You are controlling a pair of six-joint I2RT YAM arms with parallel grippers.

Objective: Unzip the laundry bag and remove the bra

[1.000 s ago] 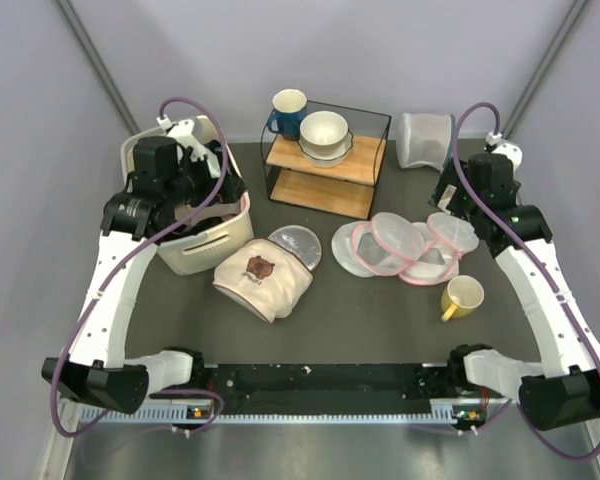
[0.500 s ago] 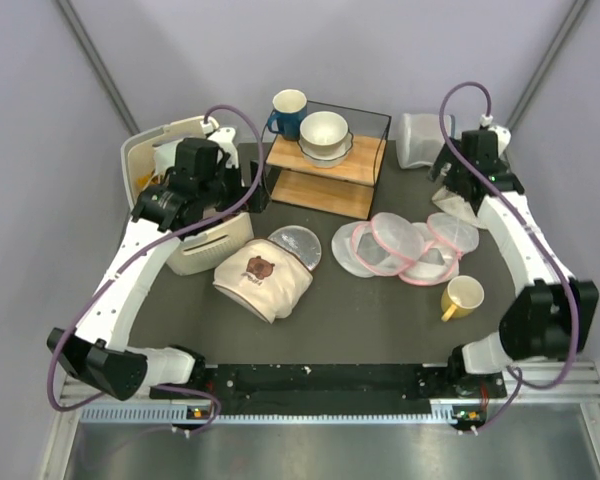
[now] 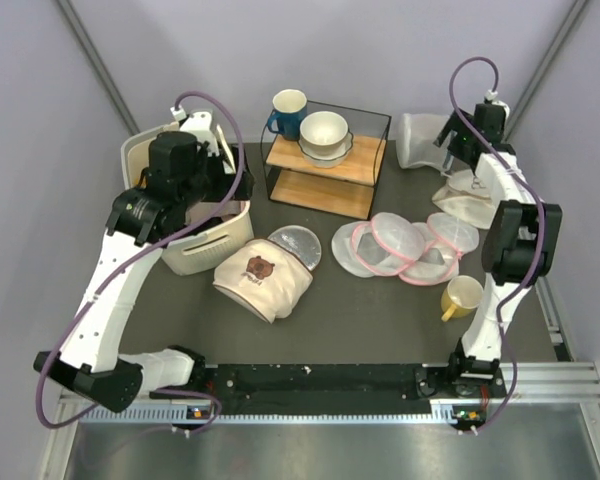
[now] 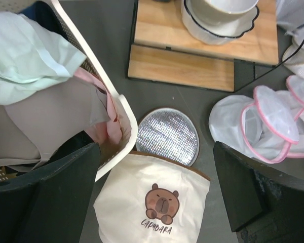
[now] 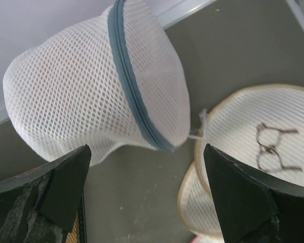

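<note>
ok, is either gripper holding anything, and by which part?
Nothing is held. The left gripper and right gripper are both open, with nothing between the fingers.

Shelf (image 3: 325, 190) and basket (image 3: 208, 242) block the table's (image 3: 370, 315) back.

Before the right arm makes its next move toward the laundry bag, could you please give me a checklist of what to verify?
1. Right gripper open: ok, fingers spread wide.
2. Laundry bag in the right wrist view: ok, at the upper left to centre.
3. Right gripper centred on it: ok; the grey-zipped mesh bag lies ahead of the fingers.
4. Zip puller found: cannot tell.
5. Bra inside: cannot tell.
6. Left gripper free: ok, open and empty.
</note>
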